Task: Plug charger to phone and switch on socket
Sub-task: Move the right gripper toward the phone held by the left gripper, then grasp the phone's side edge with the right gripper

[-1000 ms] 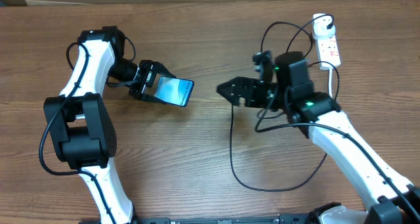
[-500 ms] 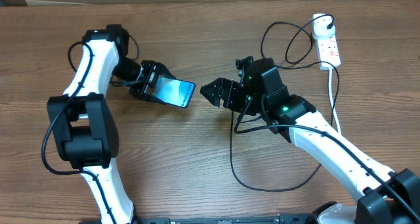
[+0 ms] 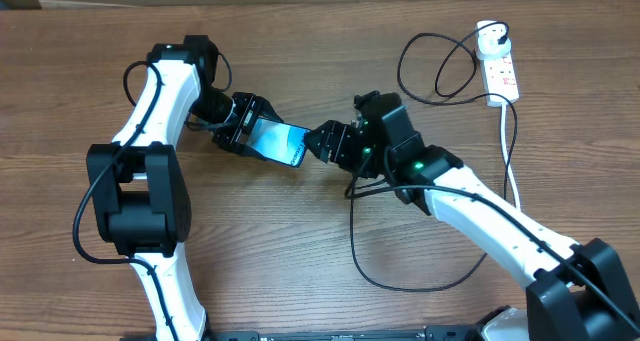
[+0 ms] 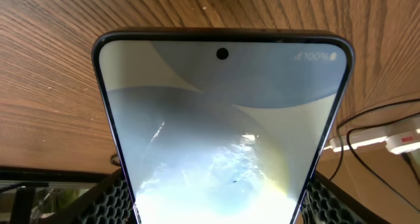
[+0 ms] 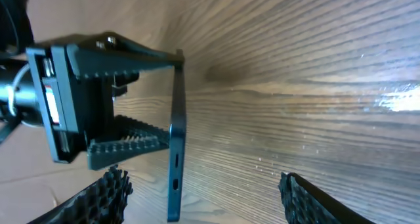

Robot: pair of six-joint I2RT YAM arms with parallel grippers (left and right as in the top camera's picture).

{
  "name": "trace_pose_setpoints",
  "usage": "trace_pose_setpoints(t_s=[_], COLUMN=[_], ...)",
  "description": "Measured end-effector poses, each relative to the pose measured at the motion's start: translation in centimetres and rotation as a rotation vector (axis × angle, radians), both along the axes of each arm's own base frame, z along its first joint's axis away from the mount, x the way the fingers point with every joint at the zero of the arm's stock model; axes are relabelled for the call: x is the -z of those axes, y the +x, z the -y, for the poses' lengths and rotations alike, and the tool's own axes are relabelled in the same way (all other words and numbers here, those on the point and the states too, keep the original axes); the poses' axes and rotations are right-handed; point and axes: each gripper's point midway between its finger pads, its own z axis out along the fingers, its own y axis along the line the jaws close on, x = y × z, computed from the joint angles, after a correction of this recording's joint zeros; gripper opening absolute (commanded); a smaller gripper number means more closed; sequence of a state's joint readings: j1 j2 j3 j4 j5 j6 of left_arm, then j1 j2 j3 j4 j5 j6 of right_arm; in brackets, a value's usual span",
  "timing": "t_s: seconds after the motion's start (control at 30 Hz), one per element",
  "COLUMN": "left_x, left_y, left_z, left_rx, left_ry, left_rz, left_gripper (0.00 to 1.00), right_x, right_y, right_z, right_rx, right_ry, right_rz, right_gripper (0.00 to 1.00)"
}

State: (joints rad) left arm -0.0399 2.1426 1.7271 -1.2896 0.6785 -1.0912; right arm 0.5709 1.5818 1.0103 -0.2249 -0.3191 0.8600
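My left gripper (image 3: pixel 250 133) is shut on the phone (image 3: pixel 283 142) and holds it tilted above the table. The lit screen fills the left wrist view (image 4: pixel 223 119), with the finger pads at its two lower sides. My right gripper (image 3: pixel 322 143) is open and empty, right at the phone's free end. In the right wrist view the phone (image 5: pixel 176 145) shows edge-on between my open fingers (image 5: pixel 210 198), its port facing me. The charger's black cable (image 3: pixel 353 231) loops over the table to its round white adapter (image 3: pixel 489 43) on the socket (image 3: pixel 502 76). The connector tip is hidden under my right arm.
The socket's white cord (image 3: pixel 511 151) runs down the right side of the table. The black cable makes a second loop (image 3: pixel 435 66) at the back near the socket. The socket and cable also show in the left wrist view (image 4: pixel 394 142).
My left gripper carried the phone to the right. My right gripper moved left, from mid-table to the phone's free end. The gap between them has closed.
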Motion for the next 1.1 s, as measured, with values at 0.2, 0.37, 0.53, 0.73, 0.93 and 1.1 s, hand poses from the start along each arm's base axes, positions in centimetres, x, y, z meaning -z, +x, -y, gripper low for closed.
trace_pose_setpoints(t_s=[0.2, 0.37, 0.53, 0.73, 0.93, 1.1], left_x=[0.0, 0.0, 0.0, 0.0, 0.0, 0.0], left_y=[0.0, -0.3, -0.5, -0.8, -1.1, -1.4], left_z=[0.1, 0.9, 1.6, 2.2, 3.0, 3.8], left_rx=[-0.005, 0.016, 0.033, 0.050, 0.070, 0.092], left_ry=[0.001, 0.001, 0.001, 0.001, 0.001, 0.001], left_rz=[-0.007, -0.007, -0.007, -0.007, -0.007, -0.008], left_gripper=[0.04, 0.04, 0.04, 0.04, 0.04, 0.04], right_x=[0.1, -0.5, 0.3, 1.9, 1.6, 2.2], right_y=[-0.8, -0.1, 0.3, 0.2, 0.3, 0.3], right_z=[-1.4, -1.6, -1.7, -2.4, -2.7, -2.7], right_rx=[-0.001, 0.020, 0.029, 0.008, -0.002, -0.006], right_ry=[-0.042, -0.039, -0.052, -0.070, -0.066, -0.076], right_rz=[0.044, 0.086, 0.085, 0.073, 0.092, 0.086], right_gripper=[0.71, 0.66, 0.65, 0.58, 0.50, 0.43])
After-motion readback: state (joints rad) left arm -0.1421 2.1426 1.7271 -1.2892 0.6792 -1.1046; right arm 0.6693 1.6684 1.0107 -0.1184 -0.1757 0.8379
